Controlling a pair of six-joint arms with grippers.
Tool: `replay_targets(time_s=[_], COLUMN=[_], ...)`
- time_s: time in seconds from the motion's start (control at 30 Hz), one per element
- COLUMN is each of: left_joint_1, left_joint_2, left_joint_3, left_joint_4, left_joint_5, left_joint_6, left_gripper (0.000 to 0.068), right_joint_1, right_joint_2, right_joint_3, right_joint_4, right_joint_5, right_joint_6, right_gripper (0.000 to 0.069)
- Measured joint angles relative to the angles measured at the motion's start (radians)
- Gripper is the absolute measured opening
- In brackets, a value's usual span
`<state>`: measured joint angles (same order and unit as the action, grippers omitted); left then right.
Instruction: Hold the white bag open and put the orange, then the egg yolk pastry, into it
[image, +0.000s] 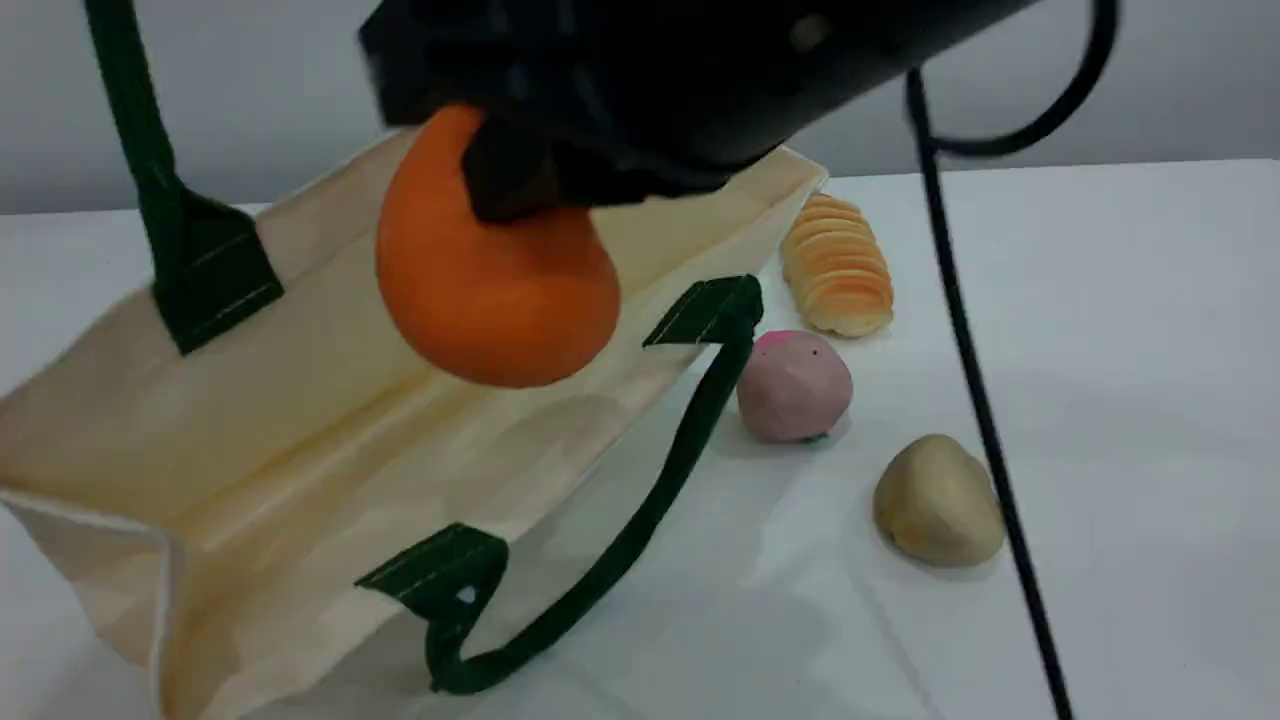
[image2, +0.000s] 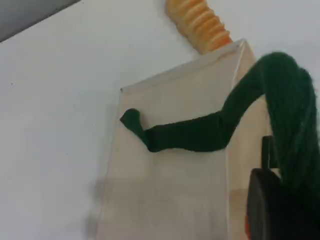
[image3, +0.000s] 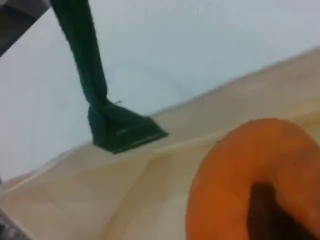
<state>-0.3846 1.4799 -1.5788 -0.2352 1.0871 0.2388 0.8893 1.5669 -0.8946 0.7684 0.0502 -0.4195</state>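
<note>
As right end effector (image: 515, 185) grips, orange (image: 500, 300) hangs below.

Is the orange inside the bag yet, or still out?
Not in yet: the orange hangs clamped in the right gripper over the white bag's open mouth, not lying inside.

White bag (image: 300, 420): mouth gaping, interior free. Orange (image: 495, 290) hangs over the opening. Far handle (image: 135, 110) taut upward at left; near handle (image: 640, 530) slack across table (image: 1150, 400). Right: bread loaf (image: 838, 265), pink ball (image: 795, 385), pastry (image: 938, 500), cable (image: 975, 380).
</note>
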Motion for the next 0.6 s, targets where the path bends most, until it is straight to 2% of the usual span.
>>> replay_targets(time_s=[0.3, 0.43, 0.6], left_joint_1=[0.0, 0.0, 0.0], left_joint_2=[0.0, 0.0, 0.0], left_joint_3=[0.0, -0.001, -0.001], left_joint_4=[-0.001, -0.004, -0.004], left_joint_5=[-0.001, -0.003, -0.005], left_joint_6=[-0.001, -0.001, -0.001], left_gripper=[0.0068, 0.0068, 0.0068], right_joint_1=[0.016, 0.037, 0.081], right_joint_2=[0.101, 0.138, 0.19], right_joint_3=[-0.001, -0.009, -0.071], right_joint_4=[0.056, 0.059, 0.058], right_joint_5=[-0.144, -0.178, -0.178], right_joint_6=[0.0, 0.005, 0.007], right_gripper=[0.0025, 0.0025, 0.0025])
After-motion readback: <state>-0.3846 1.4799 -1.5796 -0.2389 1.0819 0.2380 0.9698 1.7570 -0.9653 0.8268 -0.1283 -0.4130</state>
